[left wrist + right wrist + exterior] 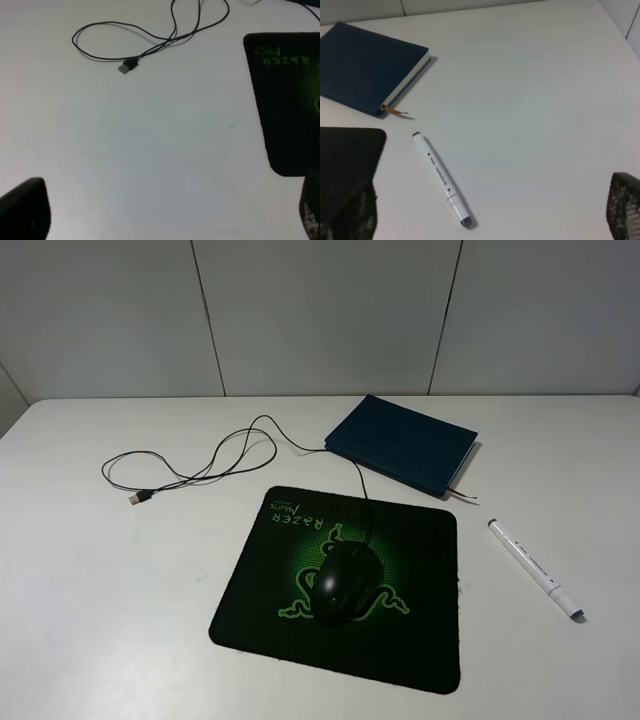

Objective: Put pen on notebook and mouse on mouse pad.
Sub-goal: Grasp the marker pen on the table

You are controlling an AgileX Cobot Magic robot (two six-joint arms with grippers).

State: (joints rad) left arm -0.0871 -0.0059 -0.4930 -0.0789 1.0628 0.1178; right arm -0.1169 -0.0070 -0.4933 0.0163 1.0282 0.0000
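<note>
Wht table (80,570), gry panel wall (320,310)

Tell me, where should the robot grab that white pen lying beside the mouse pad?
Around the middle of the barrel, coming straight down from above with the jaws across its width. The pen lies flat on the table, slim and round, with bare surface on both long sides, so the open right gripper, nearest it, probably fits best.

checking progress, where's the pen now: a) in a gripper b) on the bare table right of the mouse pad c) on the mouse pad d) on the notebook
b: the pen lies on the white table, right of the Razer mouse pad and clear of the blue notebook.
</note>
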